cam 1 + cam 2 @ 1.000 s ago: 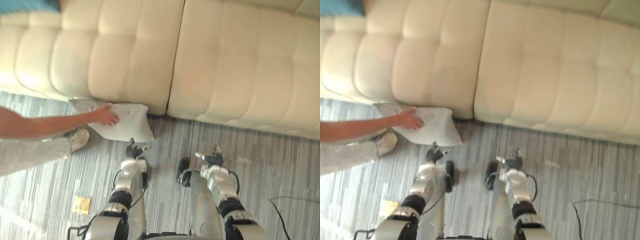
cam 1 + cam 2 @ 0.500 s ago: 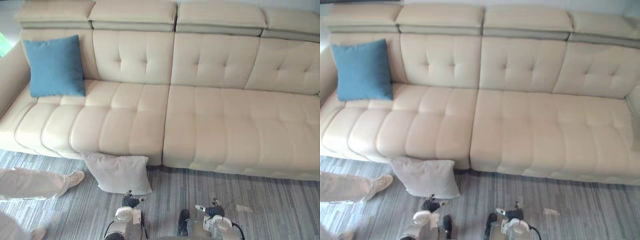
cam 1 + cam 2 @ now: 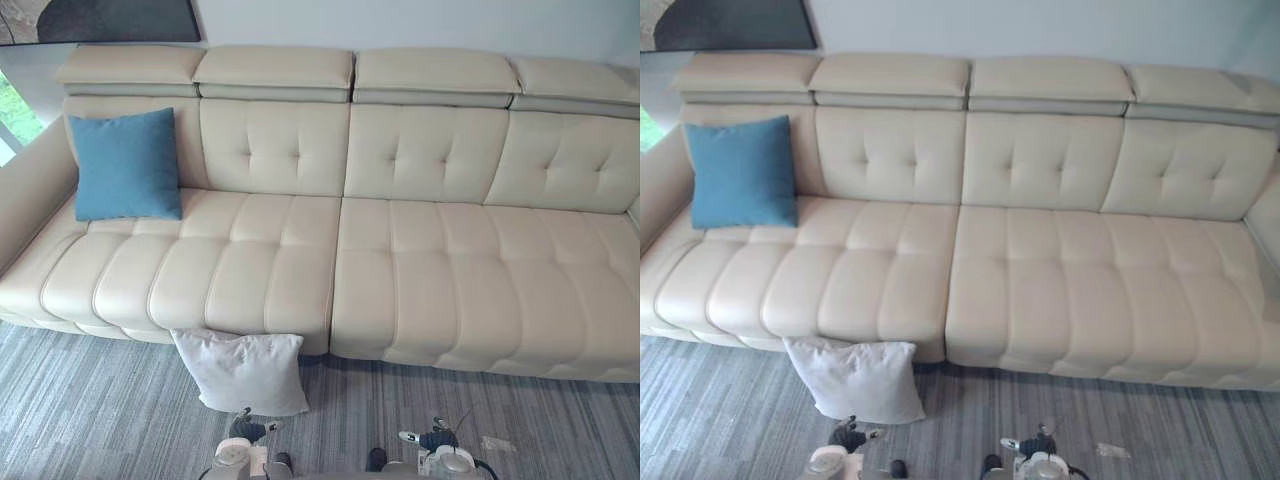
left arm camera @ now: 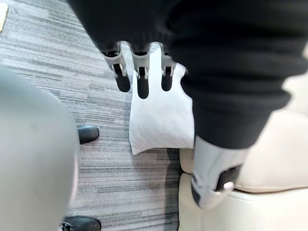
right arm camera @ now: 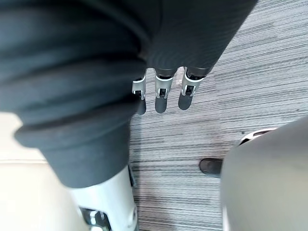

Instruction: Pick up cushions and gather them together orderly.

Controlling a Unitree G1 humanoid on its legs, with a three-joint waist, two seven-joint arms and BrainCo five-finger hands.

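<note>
Cream sofa, 2 cushions well apart, both hands empty

Cream leather sofa (image 3: pixel 430 260) runs across the far side, left to right. Tufted back w/ button dimples, flat headrest pads on top, seats quilted into soft rounded channels.

Blue cushion (image 3: pixel 125 165): square, woven-looking fabric. It stands upright on the far-left seat, leaning on the backrest next to the armrest.

White cushion (image 3: pixel 243 371): square-ish, soft & slightly crumpled, pointed corners. It sits on the grey carpet (image 3: pixel 90 400), near & left of centre, tilted back w/ its top edge touching the sofa front, just left of the seam btwn the two seat sections.

The 2 cushions are well apart, one up on the seat, one down on the floor.

Carpet is low-pile w/ fine streaks in grey tones. Small pale scrap (image 3: pixel 497 443) lies on it, near right. Dark panel (image 3: pixel 110 18) hangs on the pale wall (image 3: pixel 400 22), far left.

Left hand (image 4: pixel 138 72): low at the near edge, just near of the white cushion, not touching it. Fingers straight & relaxed, nothing in them.

Right hand (image 5: pixel 161 94): near edge, right of centre, over bare carpet. Fingers likewise straight & slack, grasping nothing.
</note>
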